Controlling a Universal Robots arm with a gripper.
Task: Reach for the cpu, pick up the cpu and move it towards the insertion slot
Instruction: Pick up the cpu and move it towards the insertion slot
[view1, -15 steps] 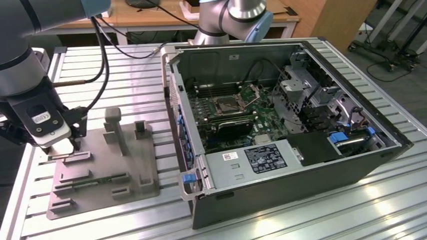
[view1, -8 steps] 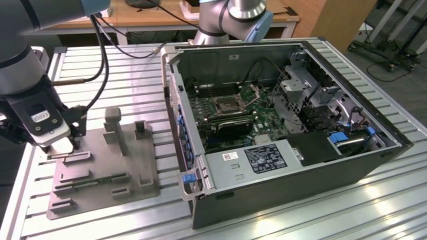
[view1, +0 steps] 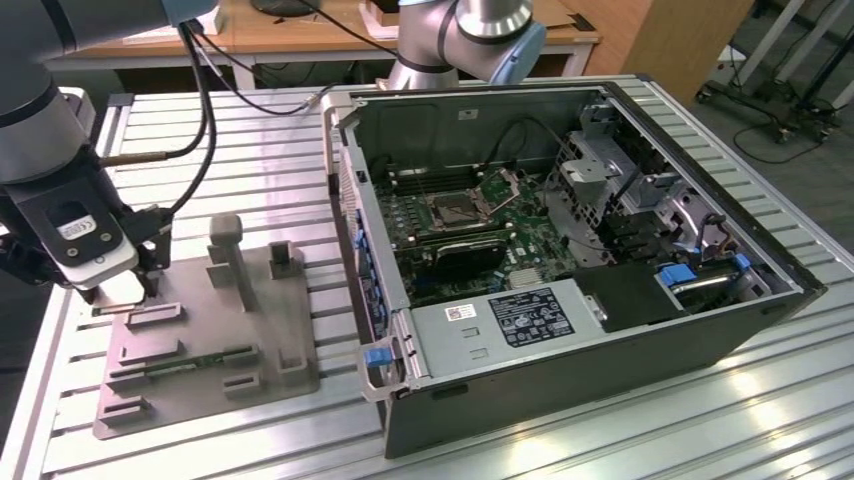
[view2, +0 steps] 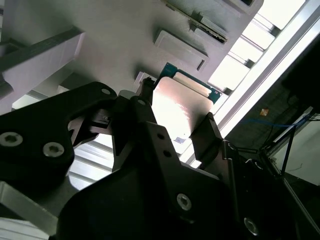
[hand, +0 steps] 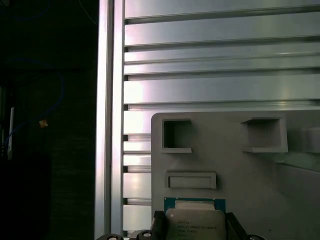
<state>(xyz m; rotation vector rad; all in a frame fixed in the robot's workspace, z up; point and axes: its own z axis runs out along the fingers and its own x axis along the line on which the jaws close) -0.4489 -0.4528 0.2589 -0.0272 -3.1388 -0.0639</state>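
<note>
The fingers (view2: 207, 131) stand narrowly apart, one black tip against each of two opposite edges of the cpu (view2: 180, 107), with no gap showing on either side, so the chip is pinched between them. In the first wrist view its silvery top and green-edged rim are held above the grey fixture (hand: 235, 170), at the fixture's corner just beside the table's outer rail (hand: 111, 125). A shallow rectangular frame (hand: 191, 180) sits just beside the chip, and two square pockets (hand: 176, 135) lie beyond it. In the exterior view the gripper (view1: 123, 292) is above the fixture's far corner on that view's left, with black cables (view1: 203, 120) trailing from the arm. Two upright posts (view1: 230, 255) rise from the fixture near the gripper, and a thin green memory stick (view1: 200, 362) lies in a channel nearer the camera. The slot (view1: 461, 210) is well apart, on the green board inside the open case (view1: 561, 385), its metal plate (view1: 505, 185) hinged up. The case's side wall (view1: 350, 210) stands between fixture and slot. A drive cage (view1: 607, 170) rises beside the board, and a second arm's base (view1: 467, 40) stands behind the case.
</note>
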